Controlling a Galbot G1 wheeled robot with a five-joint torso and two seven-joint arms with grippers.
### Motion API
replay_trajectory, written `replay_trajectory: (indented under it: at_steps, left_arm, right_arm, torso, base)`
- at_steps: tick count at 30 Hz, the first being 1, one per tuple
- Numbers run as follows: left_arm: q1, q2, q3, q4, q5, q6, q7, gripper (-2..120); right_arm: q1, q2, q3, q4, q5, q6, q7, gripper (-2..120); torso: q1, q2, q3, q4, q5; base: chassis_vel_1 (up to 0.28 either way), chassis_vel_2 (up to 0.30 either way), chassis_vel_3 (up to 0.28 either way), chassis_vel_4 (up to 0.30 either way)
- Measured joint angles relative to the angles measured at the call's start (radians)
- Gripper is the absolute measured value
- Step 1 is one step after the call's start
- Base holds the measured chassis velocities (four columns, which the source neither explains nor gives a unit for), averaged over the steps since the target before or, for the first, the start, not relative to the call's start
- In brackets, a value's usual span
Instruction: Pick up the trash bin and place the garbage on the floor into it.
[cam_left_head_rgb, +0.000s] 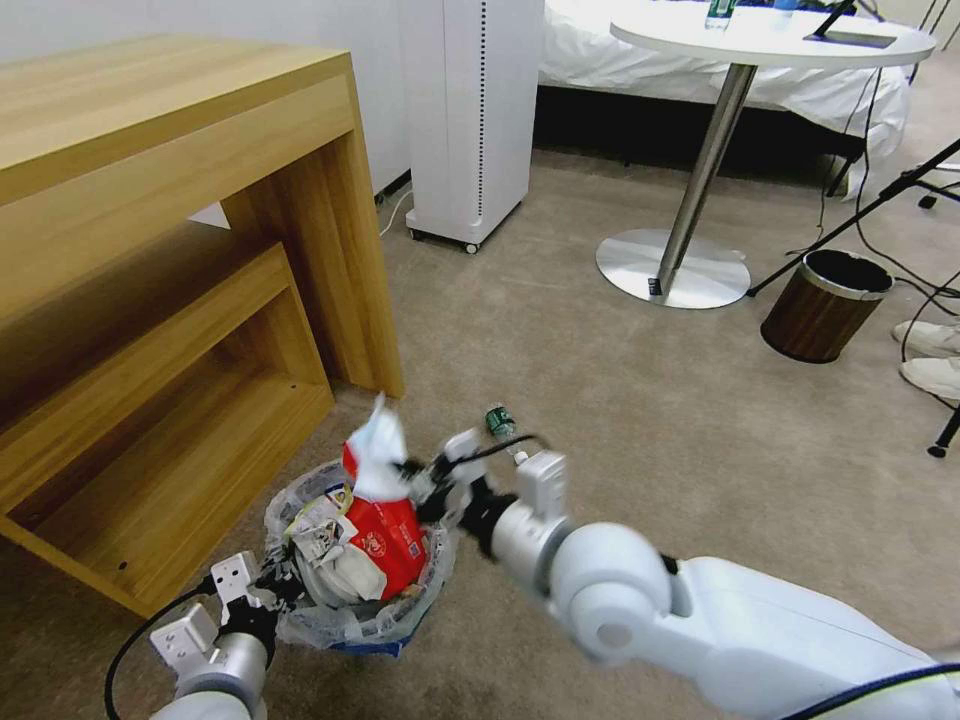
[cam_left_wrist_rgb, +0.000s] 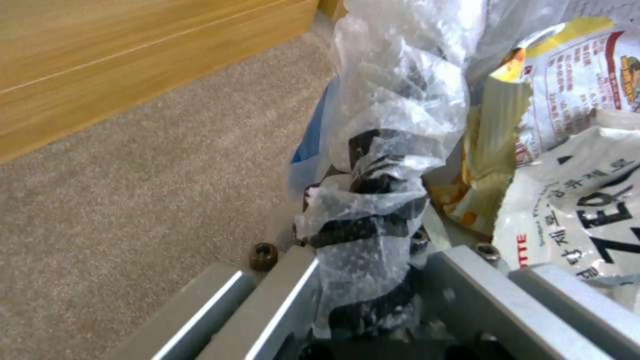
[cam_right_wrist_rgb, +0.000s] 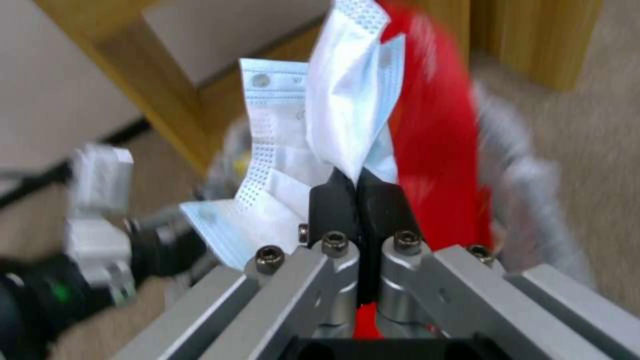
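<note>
The blue trash bin (cam_left_head_rgb: 365, 625), lined with a crinkled clear bag (cam_left_wrist_rgb: 393, 100), sits low in front of me beside the wooden shelf, stuffed with red and white snack wrappers (cam_left_head_rgb: 385, 545). My left gripper (cam_left_head_rgb: 278, 590) is shut on its near rim through the bag, black fingers (cam_left_wrist_rgb: 373, 185) wrapped in plastic. My right gripper (cam_left_head_rgb: 415, 485) hovers over the bin's far side, shut on a crumpled white and light-blue face mask (cam_right_wrist_rgb: 327, 115), with the red wrapper (cam_right_wrist_rgb: 433, 150) right behind it. A small green-labelled bottle (cam_left_head_rgb: 500, 422) lies on the carpet just beyond the right gripper.
A wooden desk with a low shelf (cam_left_head_rgb: 180, 330) stands at the left. A white tower unit (cam_left_head_rgb: 470, 120) is at the back, and a round white table on a metal foot (cam_left_head_rgb: 672, 265) at the right. Beyond are a brown wood-pattern bin (cam_left_head_rgb: 825, 305), cables, a stand leg (cam_left_head_rgb: 860, 215) and a person's sneakers (cam_left_head_rgb: 930, 355).
</note>
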Motion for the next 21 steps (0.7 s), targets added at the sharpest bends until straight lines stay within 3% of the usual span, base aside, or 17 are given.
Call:
replay_trajectory:
  at_steps: [8,14,16,21]
  left_arm:
    - [0.022,-0.007,-0.007,-0.016,0.007,-0.004,0.003,0]
    - [0.029,-0.010,-0.009,-0.022,0.011,-0.008,0.005,0]
    - [0.037,-0.017,-0.007,-0.019,0.026,-0.019,0.014,0]
    - [0.040,-0.018,-0.007,-0.016,0.030,-0.023,0.017,0]
  right_arm:
    - [0.008,0.087,-0.059,-0.078,0.033,-0.080,0.153,0]
    - [0.004,0.130,-0.078,-0.125,0.035,-0.109,0.195,0]
    - [0.002,0.183,-0.100,-0.175,0.029,-0.120,0.213,0]
    - [0.001,0.175,-0.099,-0.161,0.027,-0.125,0.209,0]
  torso:
    - [0.000,0.000,0.000,0.0000,0.0000]
    - [0.000,0.000,0.000,-0.0001,0.0000]
    - [0.000,0.000,0.000,0.0000,-0.0001]
    - [0.000,0.000,0.000,0.0000,0.0000]
  base:
    - [0.000,0.000,0.000,0.000]
    - [0.000,0.000,0.000,0.000]
    - [0.000,0.000,0.000,0.000]
    - [0.000,0.000,0.000,0.000]
